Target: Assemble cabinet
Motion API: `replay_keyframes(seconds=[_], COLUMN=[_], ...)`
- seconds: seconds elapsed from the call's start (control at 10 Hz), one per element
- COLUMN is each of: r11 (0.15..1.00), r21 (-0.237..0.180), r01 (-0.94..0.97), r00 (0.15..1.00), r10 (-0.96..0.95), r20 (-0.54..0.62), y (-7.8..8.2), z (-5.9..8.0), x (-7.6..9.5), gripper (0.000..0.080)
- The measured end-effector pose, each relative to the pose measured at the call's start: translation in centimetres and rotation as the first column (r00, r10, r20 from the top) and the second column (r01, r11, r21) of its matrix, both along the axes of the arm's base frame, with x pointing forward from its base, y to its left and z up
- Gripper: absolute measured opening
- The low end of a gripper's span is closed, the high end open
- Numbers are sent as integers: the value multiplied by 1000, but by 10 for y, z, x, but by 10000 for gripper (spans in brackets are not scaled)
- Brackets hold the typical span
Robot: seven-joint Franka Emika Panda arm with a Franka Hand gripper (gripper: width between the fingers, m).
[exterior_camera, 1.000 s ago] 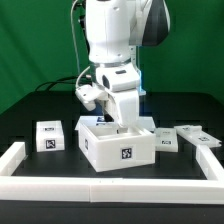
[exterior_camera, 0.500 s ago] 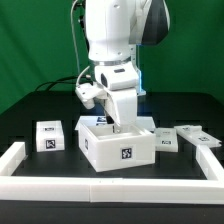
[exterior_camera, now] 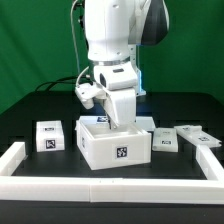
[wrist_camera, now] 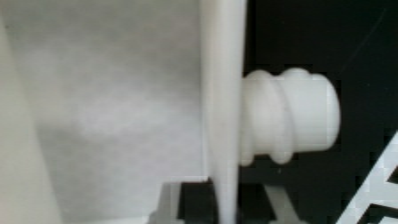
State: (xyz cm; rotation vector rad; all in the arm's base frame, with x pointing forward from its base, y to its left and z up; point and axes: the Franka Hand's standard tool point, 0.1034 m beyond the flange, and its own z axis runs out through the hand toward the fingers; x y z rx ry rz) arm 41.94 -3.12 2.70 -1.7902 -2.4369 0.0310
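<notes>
Plainly boxy, smooth white plastic cabinet

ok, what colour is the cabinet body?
White cabinet body, with a square black-and-white tag on its front; exterior view shows it best.

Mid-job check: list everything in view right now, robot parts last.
cabinet body: one, white, tagged, table centre.
left block: one, white, tagged, at the exterior view's left of the body.
right block: one, white, tagged, close beside the body at the exterior view's right.
marker board: one, white, flat, farther right.
border rail: one, white, front and sides.
table: one, black.
arm: one, white, above the body.
pincer: one, down at the body's top; nearly closed.
</notes>
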Motion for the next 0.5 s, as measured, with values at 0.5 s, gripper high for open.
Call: replay_keyframes(seconds=[0.5], r11=[1000], r21=[-1], r01=[11], r00=[1000], r10=[-11], r20=[1], y=[0], z=[0], x=[1], gripper=[38])
